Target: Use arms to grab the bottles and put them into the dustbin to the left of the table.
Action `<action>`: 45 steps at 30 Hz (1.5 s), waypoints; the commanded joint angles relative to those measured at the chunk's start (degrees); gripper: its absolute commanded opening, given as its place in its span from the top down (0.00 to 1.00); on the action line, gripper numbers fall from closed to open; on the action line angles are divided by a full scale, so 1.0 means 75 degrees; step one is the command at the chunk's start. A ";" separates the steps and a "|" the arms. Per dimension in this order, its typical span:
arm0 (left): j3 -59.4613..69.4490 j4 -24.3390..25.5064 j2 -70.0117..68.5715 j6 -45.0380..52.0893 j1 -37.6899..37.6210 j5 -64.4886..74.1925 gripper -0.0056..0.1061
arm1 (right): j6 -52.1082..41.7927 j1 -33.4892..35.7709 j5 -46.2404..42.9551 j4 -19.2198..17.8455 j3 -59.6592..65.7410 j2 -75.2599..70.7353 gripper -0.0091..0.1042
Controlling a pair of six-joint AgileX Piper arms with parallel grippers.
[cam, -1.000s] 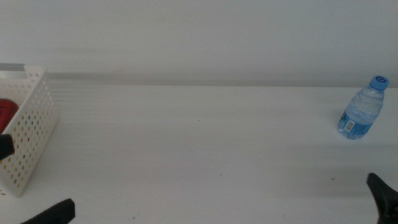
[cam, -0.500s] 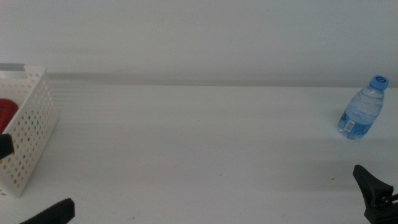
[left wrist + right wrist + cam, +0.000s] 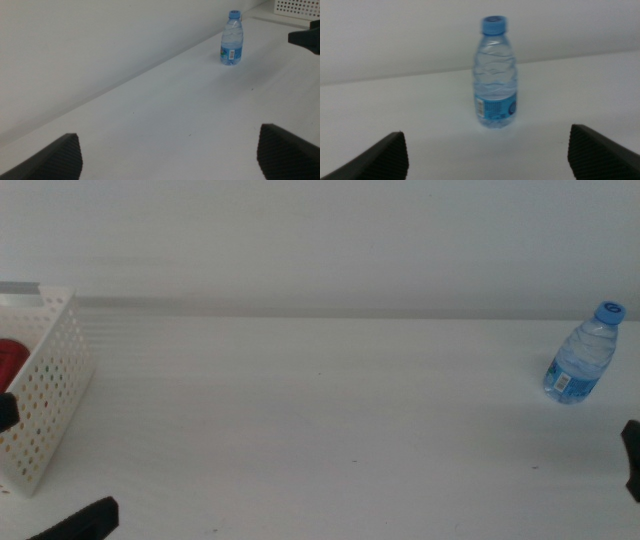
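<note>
Now the right gripper (image 3: 485,150), jaws spread wide, faces the upright water bottle (image 3: 495,75) and should advance squarely, closing around its label band.

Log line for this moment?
right gripper: open, facing upright water bottle | left gripper: open, waiting | dustbin: red item inside

Middle view: high, front-facing, looks down over wide tabletop (image 3: 330,410), basket (image 3: 50,395) at left edge, water bottle (image 3: 580,355) far right. Left wrist view: low, looks across tabletop toward same bottle (image 3: 231,38), far off. Right wrist view: low, close, faces bottle (image 3: 495,75) between own pincer (image 3: 487,152) tips. All three share bottle.
</note>
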 commanded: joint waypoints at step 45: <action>0.0039 0.0012 -0.0018 -0.0011 -0.0062 -0.0133 0.11 | -0.1891 0.0362 -0.3807 0.0598 -0.3195 0.7293 0.17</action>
